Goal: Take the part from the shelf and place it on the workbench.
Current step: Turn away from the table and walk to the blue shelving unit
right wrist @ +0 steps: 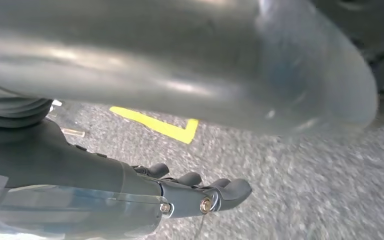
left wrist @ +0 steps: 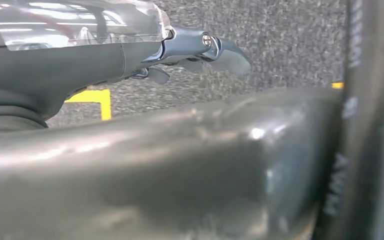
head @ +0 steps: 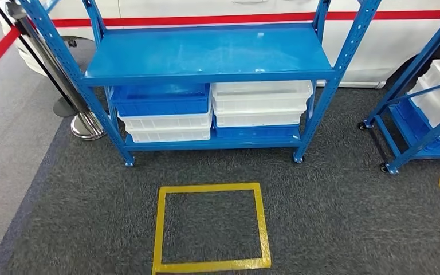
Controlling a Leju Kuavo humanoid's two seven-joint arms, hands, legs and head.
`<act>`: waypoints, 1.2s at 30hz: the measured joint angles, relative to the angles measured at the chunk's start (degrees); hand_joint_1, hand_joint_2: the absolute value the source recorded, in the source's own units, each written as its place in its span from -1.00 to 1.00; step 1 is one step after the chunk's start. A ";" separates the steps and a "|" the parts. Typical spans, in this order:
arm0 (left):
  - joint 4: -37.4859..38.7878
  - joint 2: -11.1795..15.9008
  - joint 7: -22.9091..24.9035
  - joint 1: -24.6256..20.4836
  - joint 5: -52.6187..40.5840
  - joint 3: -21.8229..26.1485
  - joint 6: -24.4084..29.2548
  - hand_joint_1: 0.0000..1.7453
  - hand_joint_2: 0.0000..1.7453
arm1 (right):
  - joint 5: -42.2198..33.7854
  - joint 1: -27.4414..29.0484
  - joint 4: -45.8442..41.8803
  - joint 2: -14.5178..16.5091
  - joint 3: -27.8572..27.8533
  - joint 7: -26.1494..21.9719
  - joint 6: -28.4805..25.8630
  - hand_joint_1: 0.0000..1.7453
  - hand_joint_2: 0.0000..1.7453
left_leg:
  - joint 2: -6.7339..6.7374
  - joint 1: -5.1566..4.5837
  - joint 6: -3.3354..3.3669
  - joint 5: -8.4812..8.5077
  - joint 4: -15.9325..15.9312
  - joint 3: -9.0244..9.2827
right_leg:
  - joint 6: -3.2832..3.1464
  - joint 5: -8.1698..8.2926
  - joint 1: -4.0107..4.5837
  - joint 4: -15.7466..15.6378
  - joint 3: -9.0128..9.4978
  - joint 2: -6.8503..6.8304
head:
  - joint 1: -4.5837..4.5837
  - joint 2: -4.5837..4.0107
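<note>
Yellow tape square [head: 211, 227] on dark grey carpet [head: 332, 217] lies nearest the robot, marking a standing position in front of the blue shelf unit [head: 209, 54]. Both arms hang at the robot's sides. Left hand [left wrist: 200, 52], seen in its wrist view above the carpet, holds nothing, its fingers loosely extended. Right hand [right wrist: 200, 192] likewise holds nothing, its fingers gently curled but apart. Beyond the square, the shelf's lower level carries 2 stacks of bins: a blue bin [head: 160, 98] over white bins [head: 166, 127] on the left, and white bins [head: 260, 103] over a blue one on the right. The upper level shows bare blue metal. No part is distinguishable; whether it sits inside a bin cannot be told. A second blue rack [head: 424, 109] stands to the right, a stanchion base [head: 87, 126] to the left, and a white vehicle body with a red stripe [head: 252, 17] behind. Judged step: approach. Good execution calls for stepping into the square, squaring up to the shelf, then locating the part before raising either arm.
</note>
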 joint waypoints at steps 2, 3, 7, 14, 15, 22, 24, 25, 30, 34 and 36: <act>0.00 -0.01 0.00 -0.01 0.01 0.01 0.01 -1.00 -1.00 | 0.02 -0.11 0.00 0.00 0.00 0.01 -0.01 -1.00 -1.00 | -0.17 0.01 0.74 -0.32 -0.74 0.94 | 0.79 -0.02 0.02 0.29 0.61 -0.02 | 0.01 0.00; 0.00 -0.01 -0.01 -0.03 0.01 0.02 0.01 -1.00 -1.00 | 0.03 -0.11 0.00 0.00 0.00 0.02 -0.01 -1.00 -1.00 | -0.29 0.16 1.13 -0.38 -1.22 1.64 | 1.04 -0.03 0.03 1.28 0.65 -0.02 | 0.01 0.00; 0.00 0.00 -0.02 -0.25 -0.01 0.08 0.01 -1.00 -1.00 | 0.05 -0.31 0.00 0.00 0.00 0.04 -0.01 -1.00 -1.00 | -0.41 0.39 2.02 -1.25 -1.95 3.69 | 1.48 -4.02 -0.15 12.20 -6.09 0.03 | 0.01 0.00; 0.00 -0.08 0.09 -0.06 -0.08 0.44 0.01 -1.00 -1.00 | 0.14 0.11 0.02 -0.13 -0.05 0.06 0.02 -1.00 -1.00 | -0.72 0.40 0.75 -5.20 -1.69 7.91 | 1.56 5.17 -0.39 3.71 -8.95 -0.03 | 0.01 0.00; 0.00 -0.08 0.13 -0.17 -0.10 0.49 0.01 -1.00 -1.00 | 0.17 0.10 0.02 -0.13 -0.08 0.06 0.03 -1.00 -1.00 | -0.70 0.34 0.35 -5.75 -1.71 8.18 | 1.31 5.94 -0.30 2.36 -8.72 0.00 | 0.01 0.00; 0.00 -0.09 0.26 -0.54 -0.12 0.68 0.16 -1.00 -1.00 | 0.39 0.01 0.01 -0.13 -0.17 0.06 0.05 -1.00 -1.00 | -0.41 0.70 -1.63 -9.17 9.46 3.36 | -0.76 3.89 -0.44 0.76 -5.34 0.10 | 0.00 0.00; 0.00 -0.10 0.26 -0.44 -0.12 0.74 0.17 -1.00 -1.00 | 0.41 -0.03 0.01 -0.13 -0.17 0.06 0.05 -1.00 -1.00 | -0.42 0.79 -1.97 -11.15 14.13 -0.70 | -0.83 3.01 -0.38 0.74 -4.45 0.14 | -0.01 0.00; 0.00 -0.09 0.26 -0.34 -0.12 0.77 0.18 -1.00 -1.00 | 0.43 -0.02 0.02 -0.13 -0.17 0.06 0.05 -1.00 -1.00 | -0.42 0.80 -1.96 -10.78 14.22 -1.75 | -0.80 2.50 -0.37 0.74 -3.83 0.16 | -0.01 0.00; 0.00 -0.03 0.31 -0.02 -0.18 0.87 0.25 -1.00 -1.00 | 0.56 -0.06 0.07 -0.04 -0.19 0.06 0.20 -1.00 -1.00 | -0.28 0.24 -0.12 -0.90 1.69 -0.35 | 0.07 0.02 -0.24 0.63 -0.94 0.21 | 0.01 0.00; 0.00 0.00 0.34 0.06 -0.20 0.90 0.49 -1.00 -1.00 | 0.60 -0.23 0.11 -0.02 -0.20 0.01 0.40 -1.00 -1.00 | -0.41 0.23 1.27 -0.87 -0.60 1.71 | 1.50 -0.04 -0.20 1.87 -0.03 0.22 | 0.01 0.00; 0.00 0.00 0.33 -0.11 -0.21 0.91 0.54 -1.00 -1.00 | 0.61 -0.40 0.11 -0.02 -0.20 -0.04 0.40 -1.00 -1.00 | -0.48 0.45 1.79 -0.99 -1.60 3.27 | 1.86 -0.86 -0.32 6.39 -2.41 0.18 | 0.01 0.00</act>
